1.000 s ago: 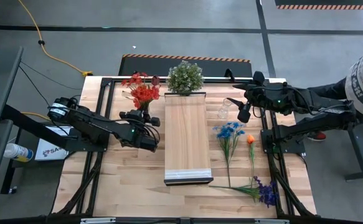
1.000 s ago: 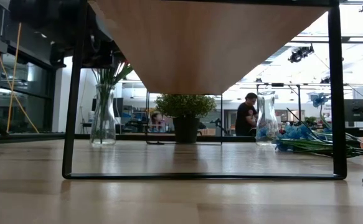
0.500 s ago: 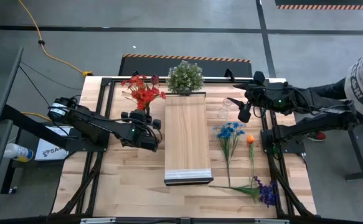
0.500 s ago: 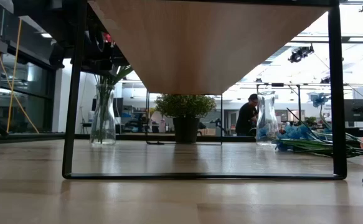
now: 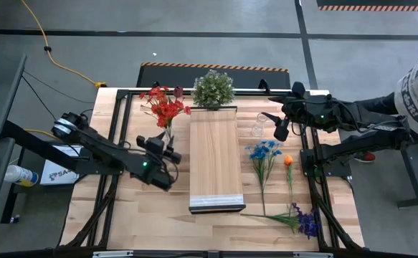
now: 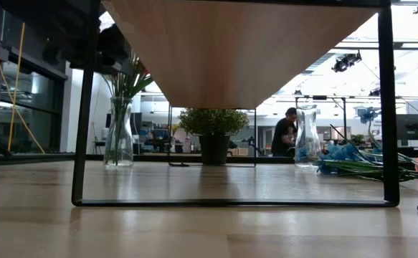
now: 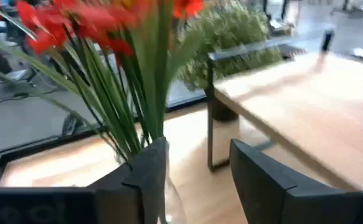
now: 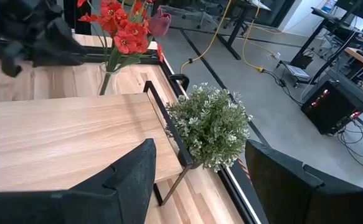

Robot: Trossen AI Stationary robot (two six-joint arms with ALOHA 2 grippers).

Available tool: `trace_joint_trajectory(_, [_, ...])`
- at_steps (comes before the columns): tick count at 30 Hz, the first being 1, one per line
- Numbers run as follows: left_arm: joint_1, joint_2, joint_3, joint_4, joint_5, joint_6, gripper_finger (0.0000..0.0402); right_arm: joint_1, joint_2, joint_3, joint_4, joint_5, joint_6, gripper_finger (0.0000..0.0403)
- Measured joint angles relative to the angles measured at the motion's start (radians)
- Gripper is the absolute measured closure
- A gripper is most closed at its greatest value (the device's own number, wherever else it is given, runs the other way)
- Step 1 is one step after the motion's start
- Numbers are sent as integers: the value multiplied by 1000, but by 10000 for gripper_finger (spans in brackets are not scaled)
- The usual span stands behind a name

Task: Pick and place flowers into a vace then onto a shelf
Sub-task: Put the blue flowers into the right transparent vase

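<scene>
Red flowers (image 5: 165, 107) upright in vase (image 6: 118, 136)

This looks like a robotics lab or workshop: bare concrete floor (image 5: 194, 43) crossed by a yellow cable (image 5: 47, 54), hazard-striped tape (image 5: 377, 7), a slatted worktable (image 5: 151, 208) in a black frame, equipment racks (image 8: 330, 106), and a person (image 6: 284, 132) working far behind.

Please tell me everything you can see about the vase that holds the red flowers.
The vase is clear glass, narrow at the neck and wider toward its base. It stands upright on the wooden tabletop, to the left of the raised shelf and in front of the left arm. It holds the red flowers on green stems, which spread above its mouth. The left gripper is beside it; its jaws look open with a gap between them and do not grip the vase.
</scene>
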State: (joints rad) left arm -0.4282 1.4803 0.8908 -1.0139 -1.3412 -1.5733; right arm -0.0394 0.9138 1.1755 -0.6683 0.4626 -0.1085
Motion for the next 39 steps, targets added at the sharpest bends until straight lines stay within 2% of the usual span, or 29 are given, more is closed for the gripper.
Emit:
trace_joint_trajectory(8, [-134, -38, 61, -55, 3, 2, 159, 0, -6, 0, -1, 1, -1, 167])
trace_joint_trajectory(11, [-178, -48, 115, -129, 46, 5, 154, 0, -9, 0, -1, 0, -3, 166])
trace_joint_trajectory(18, [-224, -48, 273, -288, 109, -2, 151, 0, -13, 0, -5, 0, -3, 166])
trace_joint_trajectory(25, [-229, -47, 374, -363, 170, 23, 151, 0, -12, 0, -62, 5, 3, 166])
trace_joint_trajectory(34, [-291, -47, 428, -470, 87, -5, 151, 0, -12, 0, -103, 14, 56, 166])
trace_joint_trajectory(39, [-333, -47, 497, -557, 94, -56, 151, 0, -12, 0, -103, 16, 31, 166])
